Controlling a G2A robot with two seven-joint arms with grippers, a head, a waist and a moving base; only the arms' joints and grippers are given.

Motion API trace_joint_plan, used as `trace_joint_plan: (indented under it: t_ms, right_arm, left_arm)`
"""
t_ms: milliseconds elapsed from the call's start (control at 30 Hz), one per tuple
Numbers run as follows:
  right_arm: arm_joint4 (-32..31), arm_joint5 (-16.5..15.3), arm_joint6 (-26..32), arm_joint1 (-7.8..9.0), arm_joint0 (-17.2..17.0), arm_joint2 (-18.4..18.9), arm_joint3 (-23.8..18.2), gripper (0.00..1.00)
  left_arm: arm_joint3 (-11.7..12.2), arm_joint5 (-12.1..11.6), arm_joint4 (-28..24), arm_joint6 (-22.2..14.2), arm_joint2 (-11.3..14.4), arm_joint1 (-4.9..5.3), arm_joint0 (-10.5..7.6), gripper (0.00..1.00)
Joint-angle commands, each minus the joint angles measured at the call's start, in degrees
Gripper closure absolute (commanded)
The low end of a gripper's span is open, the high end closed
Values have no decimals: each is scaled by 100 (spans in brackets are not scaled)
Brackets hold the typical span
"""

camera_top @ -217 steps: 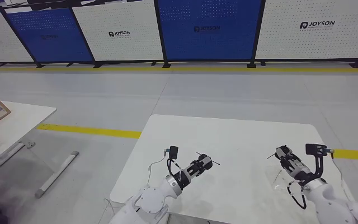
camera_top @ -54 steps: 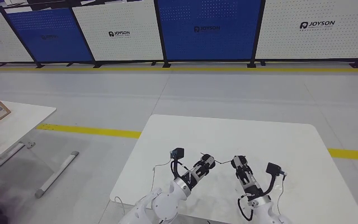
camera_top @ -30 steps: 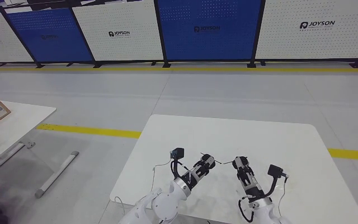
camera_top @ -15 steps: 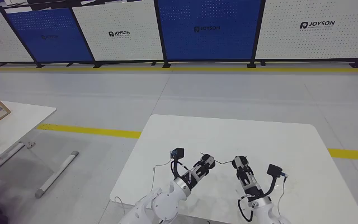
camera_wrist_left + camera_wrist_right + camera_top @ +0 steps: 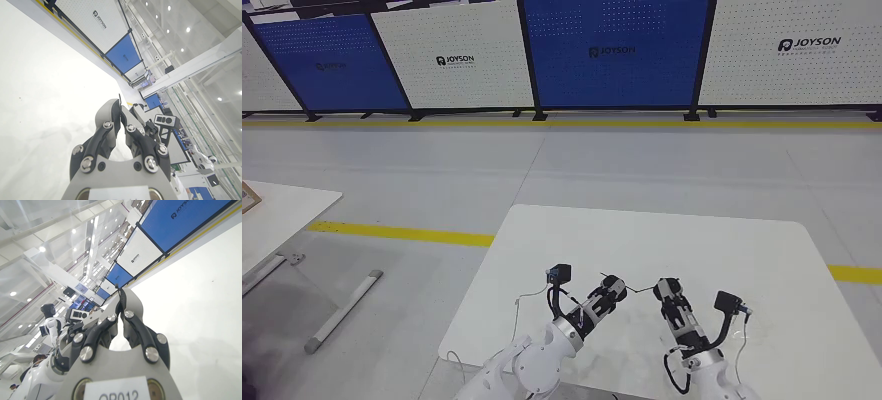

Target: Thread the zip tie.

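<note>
- Top view: the white table (image 5: 642, 235) carries both forearms near its near edge. The left gripper (image 5: 610, 288) and the right gripper (image 5: 663, 288) face each other, close together but apart, and both are raised off the tabletop.
- Top view: the left forearm slants up and toward the right. The right forearm leans slightly toward the left, and its wrist camera sticks out on its outer side.
- Top view: the zip tie (image 5: 639, 290) shows as a thin dark line bridging the gap between the two grippers, above the table.
- Left wrist view: the left gripper (image 5: 120, 108) has its jaws pressed together on the zip tie (image 5: 119, 98). A short black tip of the tie stands out past the fingertips.
- Left wrist view: the right gripper (image 5: 137, 113) sits just behind the left one, and the white table (image 5: 47, 75) spreads out beyond them.
- Right wrist view: the right gripper (image 5: 121, 301) is likewise clamped tight on the zip tie (image 5: 117, 287). The tie's small black end pokes out above the pads.
- Right wrist view: the left gripper (image 5: 94, 317) lies just beside it, with its arm running off toward the hall side. The table (image 5: 189, 285) lies on the other side.
</note>
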Motion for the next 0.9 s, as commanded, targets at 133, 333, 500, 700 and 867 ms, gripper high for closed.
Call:
trace_joint_plan:
  t_ms: [133,333,500,700,867]
  right_arm:
    - [-33,-48,-25,-32,-26,-5,13,100]
    - [17,-159,-1,-62,-28,5,101,100]
    - [17,-159,-1,-62,-28,5,101,100]
    - [17,-159,-1,-62,-28,5,101,100]
    - [145,-207,-23,-81,-45,36,62,100]
  left_arm:
    - [0,0,0,0,0,0,0,100]
    - [0,0,0,0,0,0,0,100]
    - [0,0,0,0,0,0,0,100]
    - [0,0,0,0,0,0,0,100]
    - [17,87,-240,123,36,-38,8,100]
